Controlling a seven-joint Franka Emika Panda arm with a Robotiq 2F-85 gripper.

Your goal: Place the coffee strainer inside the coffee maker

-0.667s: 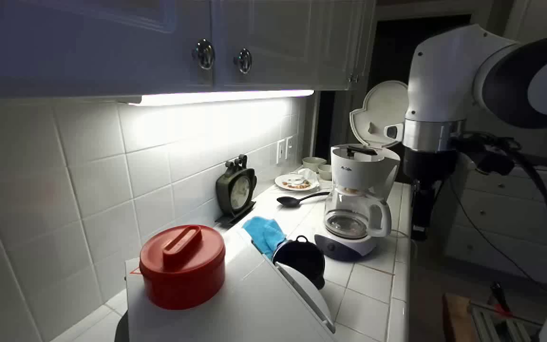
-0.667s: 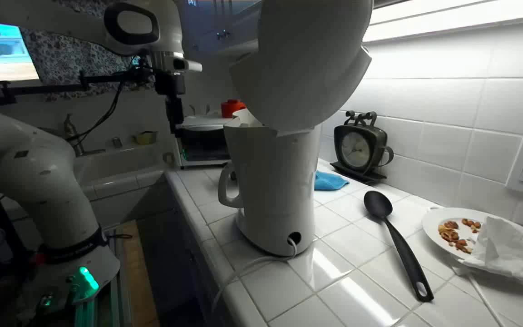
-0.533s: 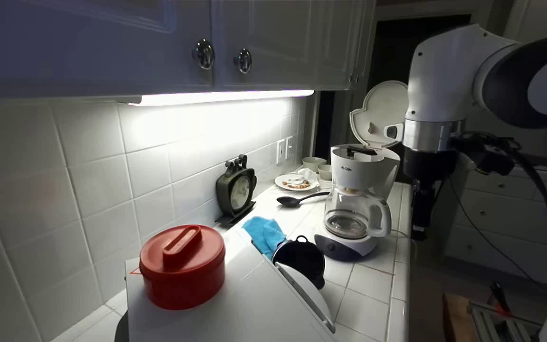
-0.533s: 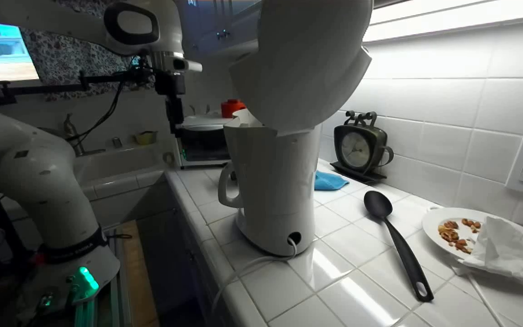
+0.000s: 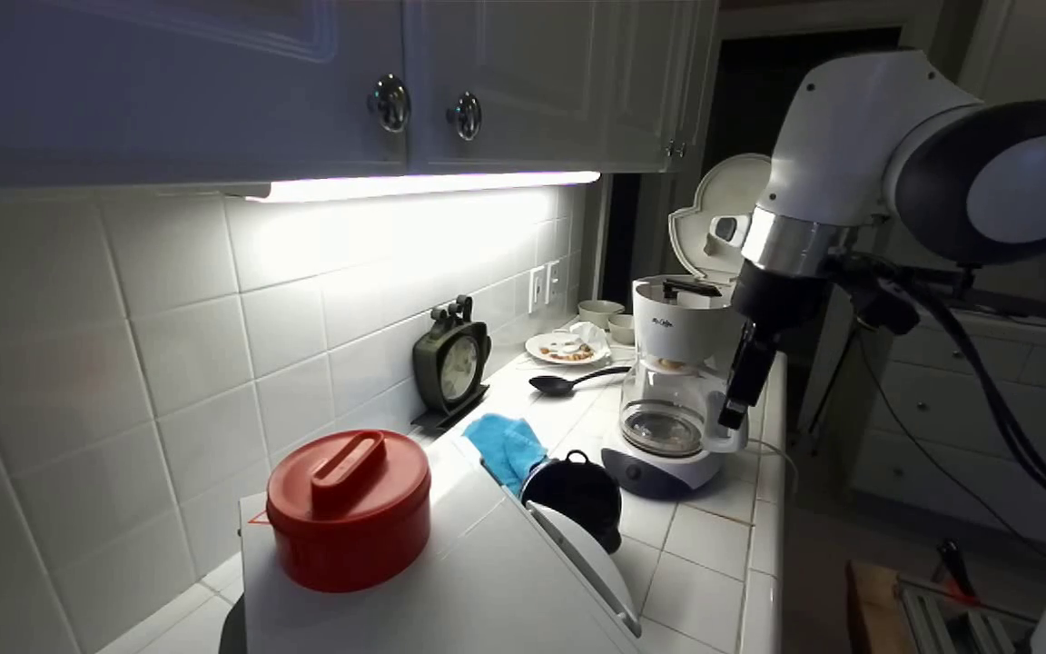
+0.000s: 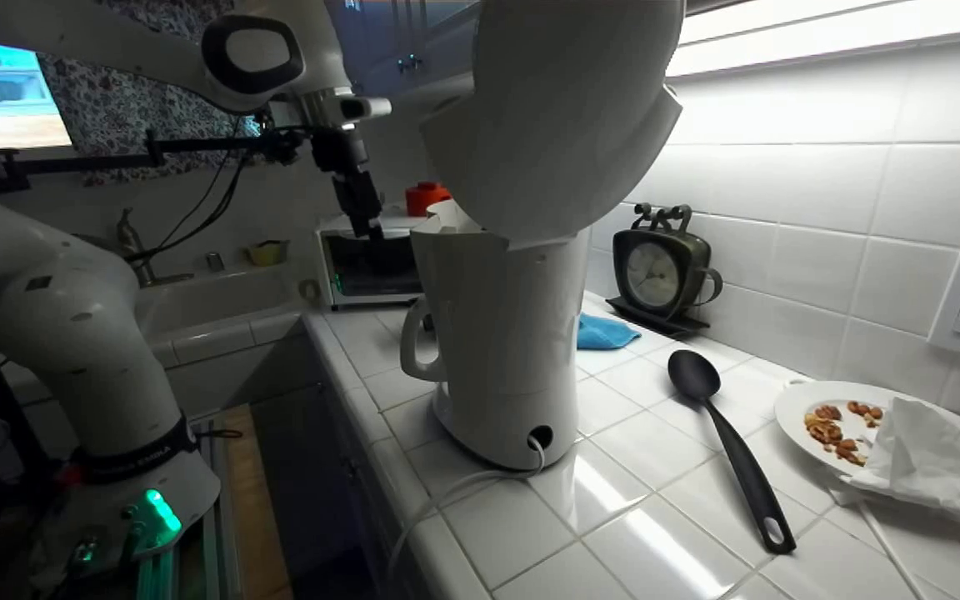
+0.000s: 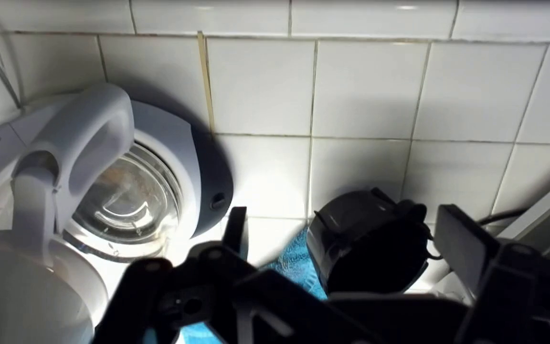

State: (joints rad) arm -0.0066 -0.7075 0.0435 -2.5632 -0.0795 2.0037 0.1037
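Observation:
The black coffee strainer [image 5: 577, 500] lies tilted on the tiled counter, against the blue cloth. It also shows in the wrist view [image 7: 344, 217], with its dark opening facing lower right. The white coffee maker [image 5: 668, 318] stands behind it with its lid [image 5: 725, 204] raised and the glass carafe [image 5: 664, 422] in place. It also shows from behind [image 6: 505, 333]. My gripper [image 7: 349, 231] is open and empty, above the counter. In the wrist view its fingers appear on either side of the strainer, apart from it. In an exterior view the gripper [image 5: 734, 413] overlaps the carafe handle.
A white toaster oven [image 5: 487, 581] with a red lidded pot [image 5: 350, 518] stands beside the strainer. The blue cloth [image 5: 505, 445] lies near the wall. A black spoon [image 6: 738, 458], a plate [image 6: 797, 417] and a clock [image 6: 659, 267] stand along the wall. Cabinets [image 5: 532, 82] hang above.
My arm has moved and the gripper has tilted from pointing straight down. It is now nearer the coffee maker in an exterior view. The strainer and coffee maker have not moved.

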